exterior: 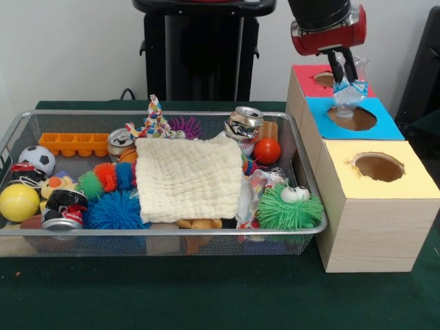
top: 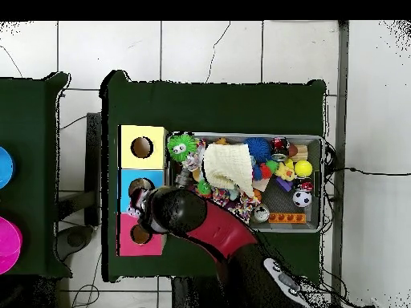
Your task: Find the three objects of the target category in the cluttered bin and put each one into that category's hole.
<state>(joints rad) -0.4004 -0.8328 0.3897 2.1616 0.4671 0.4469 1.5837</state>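
The gripper [exterior: 346,74] has its jaws clamped on a clear plastic bottle [exterior: 348,93], hanging over the blue-faced hole [exterior: 352,118]. It should stay there, centre over the blue-faced hole, then release.

Cream cloth [exterior: 189,180] over toys, green googly-eyed ball [exterior: 289,208], crushed can [exterior: 244,123], orange tray [exterior: 74,144].

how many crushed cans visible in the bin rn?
3. One can at the back right of the cloth, one at the back left of it, one at the front-left corner. More may hide under the cloth.
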